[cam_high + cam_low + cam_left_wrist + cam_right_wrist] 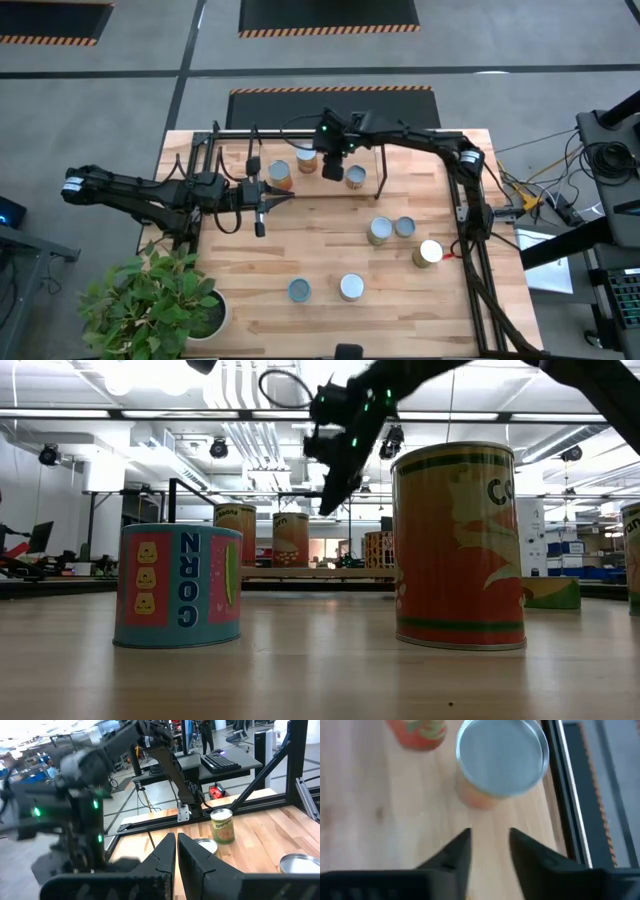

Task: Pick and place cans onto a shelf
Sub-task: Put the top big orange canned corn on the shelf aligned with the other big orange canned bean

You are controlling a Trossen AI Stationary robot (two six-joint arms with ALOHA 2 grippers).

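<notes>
Labels first. Low view: a teal can is showing "CORN" down its side with small yellow figures on a pink panel; a taller orange can with green bands is showing "CO", rest turned away. Left wrist view: a tan can is reading "Orange".

Count from above: eight cans. Three are sitting at the shelf along the table's far edge: one tan-sided, one by the right gripper, one just right of it. Five are standing loose on the table: a touching pair and, one near the right frame, and two near the front, and.

Right gripper is hovering over the shelf cans, fingers apart, nothing between them; a silver-topped can is sitting just ahead of it. Left gripper is waiting over the table's left half, pointing right, fingers nearly together, holding nothing.

One potted plant is standing at the front left corner.
</notes>
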